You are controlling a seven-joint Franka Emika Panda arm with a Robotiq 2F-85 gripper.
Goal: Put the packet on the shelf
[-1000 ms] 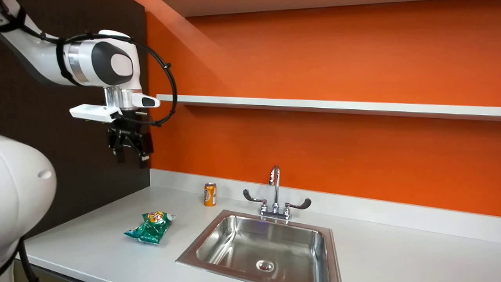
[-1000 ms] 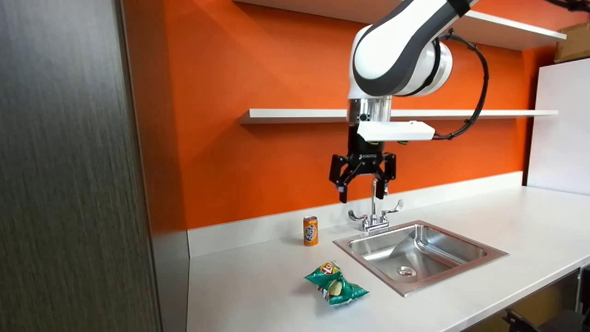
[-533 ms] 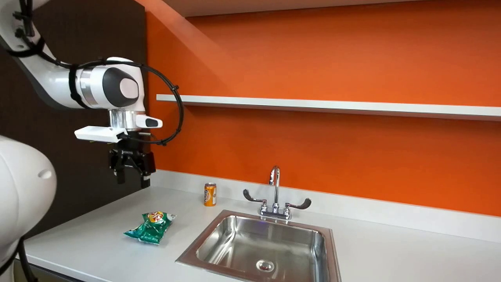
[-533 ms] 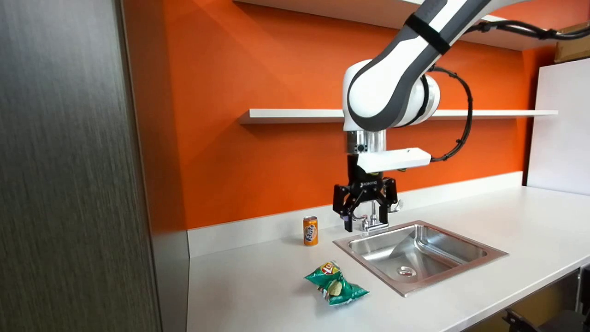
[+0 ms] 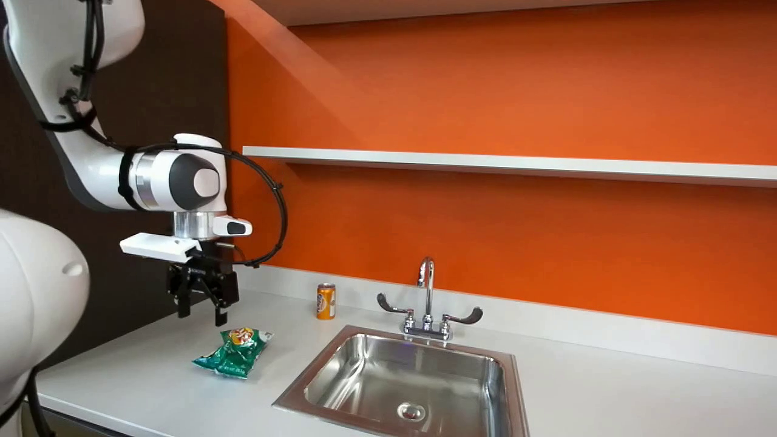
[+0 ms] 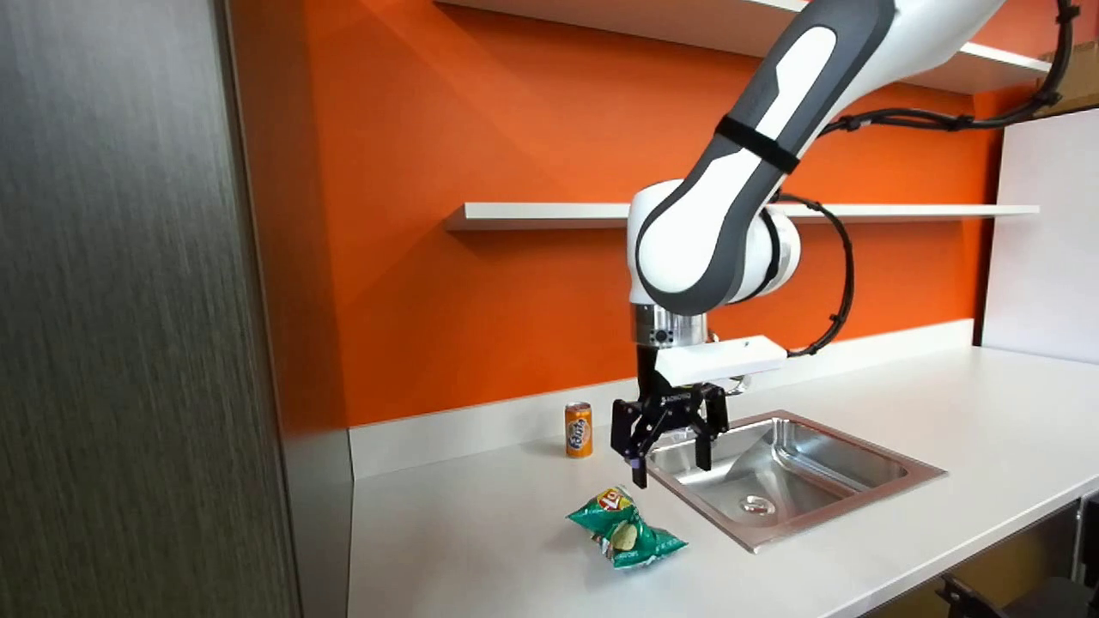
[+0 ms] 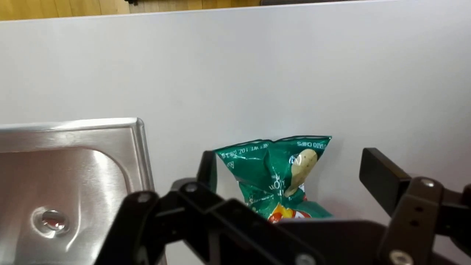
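The green, crinkled potato-chip bag lay on the pale tabletop, beside the steel sink and well below the long white shelf on the orange wall. The black pincer hung above the tabletop, pointing down, its tips near the bag's logo end in both exterior views. It was released: in the wrist view its two fingers stood wide apart, with the bag showing between them, the logo partly hidden behind the pincer. One finger overlapped a corner of the bag there, but they didn't touch. An orange Fanta can stood upright near the backsplash, and a chrome faucet rose behind the sink.
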